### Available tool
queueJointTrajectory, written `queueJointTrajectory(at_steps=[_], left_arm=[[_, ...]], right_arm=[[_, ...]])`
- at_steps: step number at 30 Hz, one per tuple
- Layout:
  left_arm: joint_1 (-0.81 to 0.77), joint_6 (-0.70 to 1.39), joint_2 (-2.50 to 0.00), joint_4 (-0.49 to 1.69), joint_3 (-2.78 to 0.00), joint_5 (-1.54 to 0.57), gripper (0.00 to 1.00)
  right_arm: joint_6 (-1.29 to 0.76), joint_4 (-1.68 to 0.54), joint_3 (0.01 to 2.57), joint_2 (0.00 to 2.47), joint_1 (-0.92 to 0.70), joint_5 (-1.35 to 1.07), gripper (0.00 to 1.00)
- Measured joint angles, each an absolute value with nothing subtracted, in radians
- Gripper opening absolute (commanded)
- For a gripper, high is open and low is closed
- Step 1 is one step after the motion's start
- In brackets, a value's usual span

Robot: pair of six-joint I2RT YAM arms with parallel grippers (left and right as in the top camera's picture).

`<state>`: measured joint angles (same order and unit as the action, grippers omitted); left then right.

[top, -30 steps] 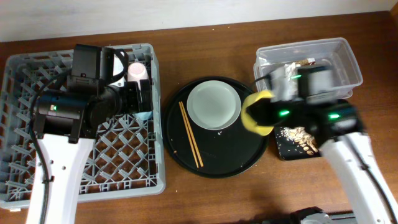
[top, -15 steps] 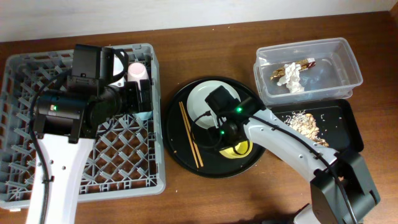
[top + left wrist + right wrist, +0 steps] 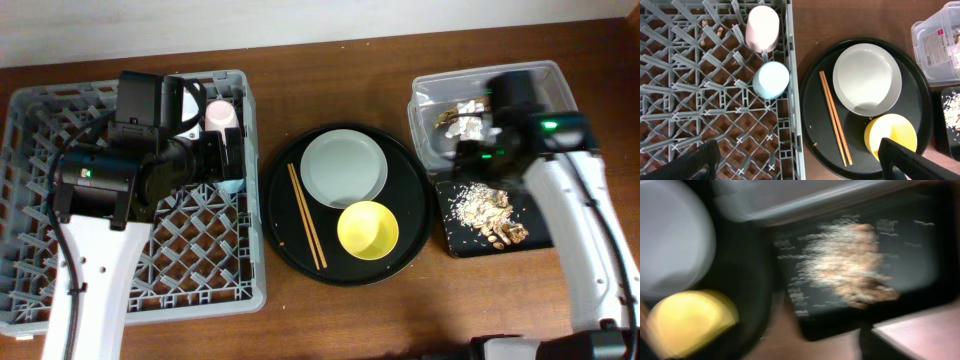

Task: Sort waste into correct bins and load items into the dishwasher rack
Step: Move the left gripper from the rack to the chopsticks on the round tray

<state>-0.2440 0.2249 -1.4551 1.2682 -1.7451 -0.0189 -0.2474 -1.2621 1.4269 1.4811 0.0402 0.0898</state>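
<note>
Yellow bowl [image 3: 368, 229] looks light, stiff, slick
I'd pinch its rim; my left jaws gape wide, right jaws too blurred to tell

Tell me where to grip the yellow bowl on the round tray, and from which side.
Pinch the rim of the yellow bowl from straight above, one finger inside and one outside. It sits upright, mouth up, with a thin wall. Probably best to take the edge facing away from the plate, since the plate crowds the opposite edge.

Wooden table [image 3: 330, 320], grey rack [image 3: 200, 270] left, round black tray [image 3: 290, 250] centre, clear tub [image 3: 565, 105], shallow black tray [image 3: 452, 238] right
</note>
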Motion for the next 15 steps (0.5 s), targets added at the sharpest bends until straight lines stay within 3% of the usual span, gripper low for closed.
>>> queueJointTrajectory(at_steps=[6, 13, 14, 15], left_arm=[[-0.244, 0.225, -1.455, 1.268, -1.745, -0.019, 0.99], [-0.244, 0.225, -1.455, 1.140, -1.745, -0.020, 0.99], [-0.244, 0.225, -1.455, 1.141, -1.745, -0.023, 0.89], [-0.244, 0.225, -1.455, 1.152, -1.745, -0.039, 0.73]], right_arm=[[-0.239, -1.275, 1.427, 1.478, 0.411, 0.153, 0.99], [-0.239, -1.275, 1.427, 1.478, 0.497, 0.157, 0.99], [-0.238, -1.275, 1.427, 1.478, 0.497, 0.157, 0.99], [-0.239, -1.275, 1.427, 1.478, 0.497, 0.157, 0.99]])
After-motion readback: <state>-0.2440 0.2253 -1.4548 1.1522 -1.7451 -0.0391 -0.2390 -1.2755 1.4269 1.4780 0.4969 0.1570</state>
